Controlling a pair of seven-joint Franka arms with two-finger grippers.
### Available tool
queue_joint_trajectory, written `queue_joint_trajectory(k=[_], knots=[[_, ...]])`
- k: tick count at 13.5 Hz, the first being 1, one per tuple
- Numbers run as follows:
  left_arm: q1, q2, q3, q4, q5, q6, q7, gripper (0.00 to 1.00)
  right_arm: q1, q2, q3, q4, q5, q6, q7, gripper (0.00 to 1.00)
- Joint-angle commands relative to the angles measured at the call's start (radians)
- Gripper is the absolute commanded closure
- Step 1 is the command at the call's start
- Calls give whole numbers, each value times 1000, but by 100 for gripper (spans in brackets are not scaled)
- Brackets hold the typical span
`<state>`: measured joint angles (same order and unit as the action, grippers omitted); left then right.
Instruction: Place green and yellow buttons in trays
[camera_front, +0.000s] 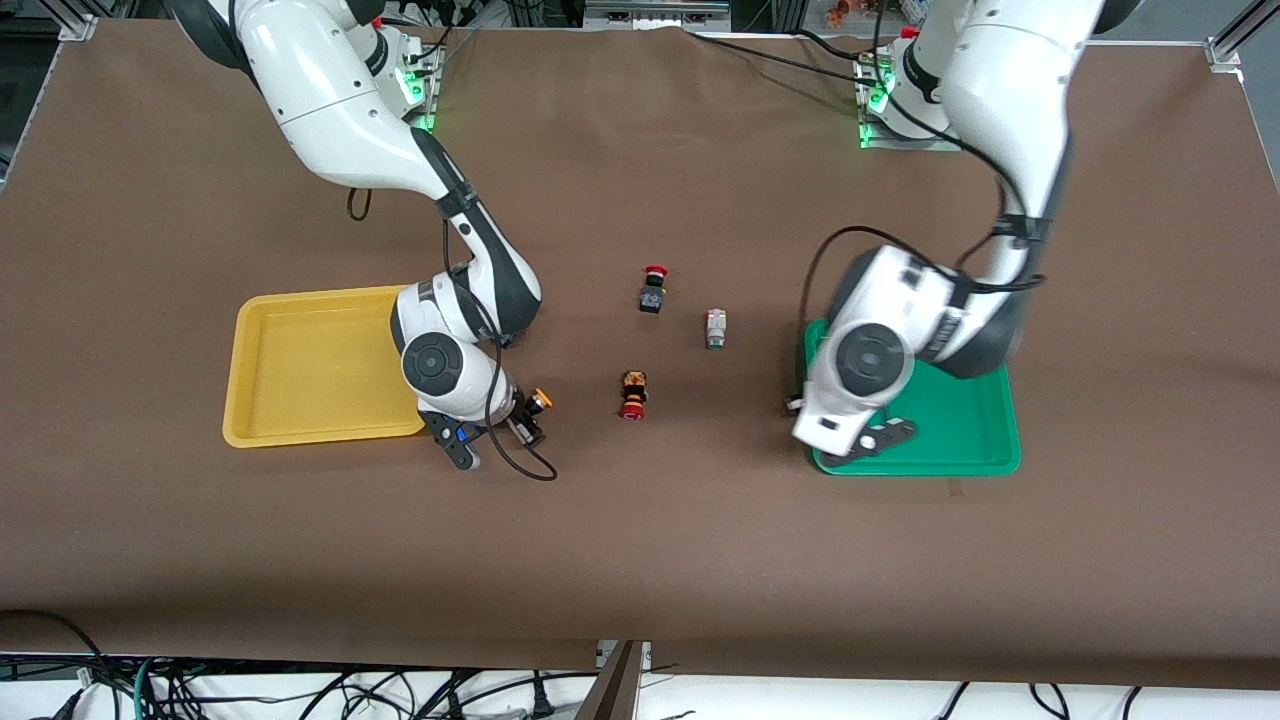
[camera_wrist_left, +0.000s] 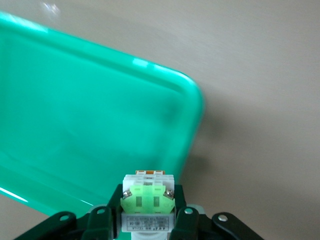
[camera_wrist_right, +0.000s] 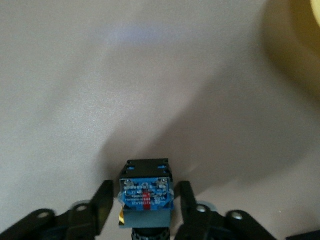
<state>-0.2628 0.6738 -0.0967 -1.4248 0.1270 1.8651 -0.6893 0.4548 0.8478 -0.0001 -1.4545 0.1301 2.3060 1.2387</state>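
My left gripper (camera_front: 880, 440) is shut on a whitish-grey green button (camera_wrist_left: 147, 200) and holds it over the corner of the green tray (camera_front: 960, 420) nearest the front camera and the table's middle; the tray fills only the left part of the left wrist view (camera_wrist_left: 75, 125). My right gripper (camera_front: 497, 440) is open, low at the table beside the yellow tray (camera_front: 310, 360). Its fingers straddle a dark yellow-capped button (camera_front: 538, 403) with a gap on each side, as the right wrist view (camera_wrist_right: 145, 192) shows. A second green button (camera_front: 716, 328) lies mid-table. No other yellow button shows.
Two red-capped switches lie mid-table, one (camera_front: 653, 288) nearer the arms' bases and one (camera_front: 632, 394) nearer the front camera. The right arm's wrist overhangs the yellow tray's edge toward the table's middle. The yellow tray's rim (camera_wrist_right: 295, 40) shows in the right wrist view.
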Motion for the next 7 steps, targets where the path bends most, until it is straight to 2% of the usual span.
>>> queue_joint_trajectory(k=[1,2,3,4,6,7], knots=[[97,12,-14,-98,48,90,203,98,8,-15,-21,2,-26,-51,19,100],[100,12,-14,-177,62,197,206,94,7,-33,-40,9,-29,-104,7,100],[106,7,-14,-251,81,306,206,78,4,-74,-63,10,-33,-169,-10,100],[111,3,-15,-264,82,327,195,1,-1,-114,-89,8,-33,-247,-54,100],[108,-49,-27,-249,70,269,208,0,-4,-174,-168,-1,-30,-435,-193,100],[94,-74,-59,-223,66,199,194,0,-4,-191,-214,-26,-32,-471,-265,100]])
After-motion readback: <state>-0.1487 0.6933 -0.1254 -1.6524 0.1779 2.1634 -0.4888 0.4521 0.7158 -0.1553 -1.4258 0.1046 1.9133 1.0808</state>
